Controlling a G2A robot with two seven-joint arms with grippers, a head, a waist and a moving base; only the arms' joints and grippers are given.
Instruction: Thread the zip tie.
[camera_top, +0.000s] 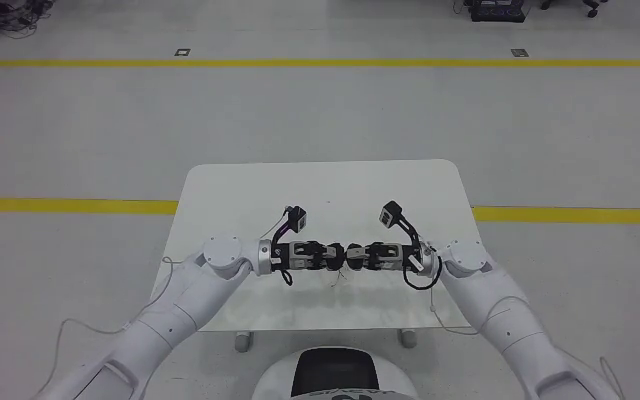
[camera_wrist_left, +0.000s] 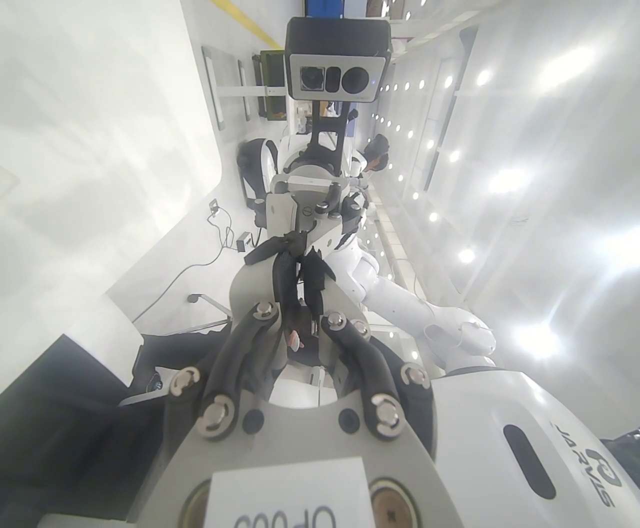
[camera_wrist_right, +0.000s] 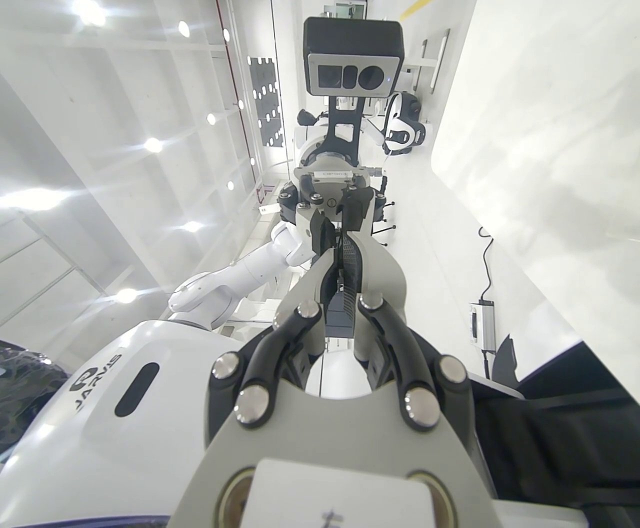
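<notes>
Both arms meet tip to tip above the middle of the white table (camera_top: 320, 190). My left gripper (camera_top: 335, 256) comes in from the left and my right gripper (camera_top: 358, 256) from the right. In the left wrist view my left gripper (camera_wrist_left: 299, 272) has its dark fingers drawn close, with a small pale piece of the zip tie (camera_wrist_left: 295, 341) between them. The right gripper (camera_wrist_left: 295, 246) faces it, almost touching. In the right wrist view my right gripper (camera_wrist_right: 341, 252) is shut on a thin dark strip, the zip tie (camera_wrist_right: 342, 280). The left gripper (camera_wrist_right: 334, 220) stands just beyond.
The grippers hover over the table's near half, with bare tabletop beyond them. A wrist camera (camera_top: 295, 215) sticks up from each arm. Yellow floor lines (camera_top: 90, 206) run past the table. A cable and power brick (camera_wrist_right: 481, 320) lie on the floor.
</notes>
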